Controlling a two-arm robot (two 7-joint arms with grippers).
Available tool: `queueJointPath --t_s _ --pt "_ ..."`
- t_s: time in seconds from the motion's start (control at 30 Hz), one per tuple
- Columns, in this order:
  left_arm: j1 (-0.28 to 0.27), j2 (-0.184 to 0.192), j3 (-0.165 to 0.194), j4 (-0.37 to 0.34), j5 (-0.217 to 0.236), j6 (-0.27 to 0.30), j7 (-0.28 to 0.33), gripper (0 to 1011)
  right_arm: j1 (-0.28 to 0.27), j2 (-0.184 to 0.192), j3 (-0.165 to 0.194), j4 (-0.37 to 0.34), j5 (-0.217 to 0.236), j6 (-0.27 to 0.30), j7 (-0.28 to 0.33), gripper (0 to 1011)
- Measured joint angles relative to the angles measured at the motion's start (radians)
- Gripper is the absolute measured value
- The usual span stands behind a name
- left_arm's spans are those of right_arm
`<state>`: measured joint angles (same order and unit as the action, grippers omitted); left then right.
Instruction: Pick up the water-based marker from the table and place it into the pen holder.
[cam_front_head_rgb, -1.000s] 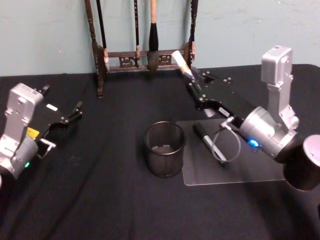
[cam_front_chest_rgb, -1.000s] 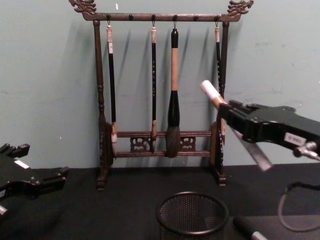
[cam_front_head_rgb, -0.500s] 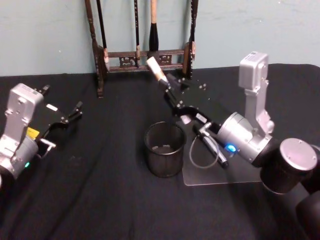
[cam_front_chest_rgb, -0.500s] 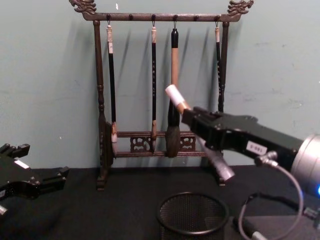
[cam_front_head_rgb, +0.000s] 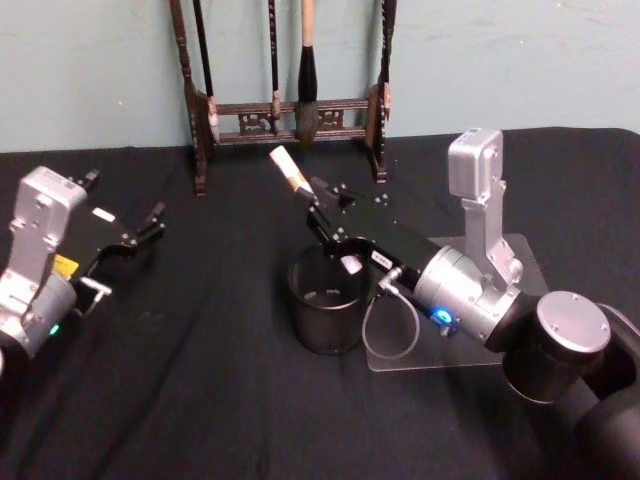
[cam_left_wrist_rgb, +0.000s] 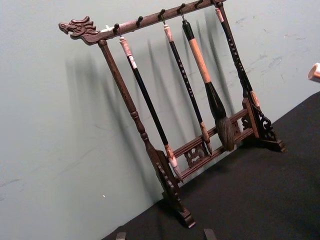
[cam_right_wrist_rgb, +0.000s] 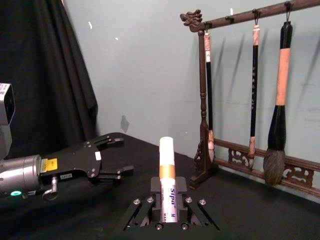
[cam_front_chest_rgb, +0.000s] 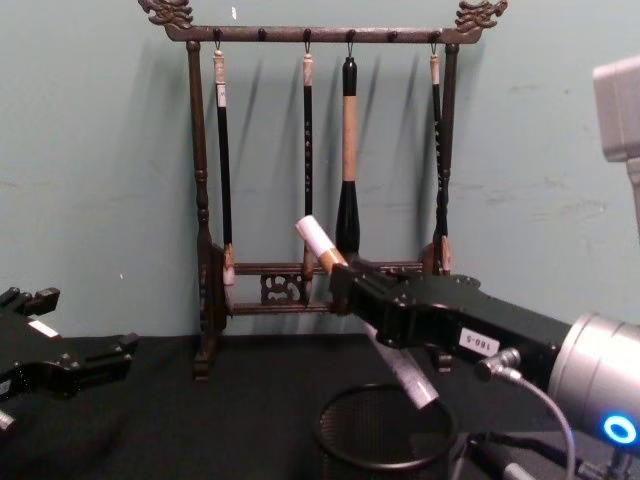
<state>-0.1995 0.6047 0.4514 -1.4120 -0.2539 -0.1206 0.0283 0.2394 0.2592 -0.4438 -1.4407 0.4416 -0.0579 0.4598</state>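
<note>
Gripping the tilted marker, the right end effector should sink its lower end inside the pen holder before releasing; the left end effector idles, fingers spread.

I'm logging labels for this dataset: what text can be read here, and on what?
"Sipa" and "M": on the marker held in the right gripper.
"160-5", roughly: white sticker on the right gripper.
Yellow and white stickers on the left gripper: too small to read.
</note>
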Motion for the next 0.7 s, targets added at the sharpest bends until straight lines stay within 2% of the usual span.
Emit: queueJointPath --t_s 0.7 --pt "0.000 0.000 0.000 0.000 0.000 0.000 0.000 1001 0.002 0.001 -0.020 0.018 0.001 0.017 -0.011 181"
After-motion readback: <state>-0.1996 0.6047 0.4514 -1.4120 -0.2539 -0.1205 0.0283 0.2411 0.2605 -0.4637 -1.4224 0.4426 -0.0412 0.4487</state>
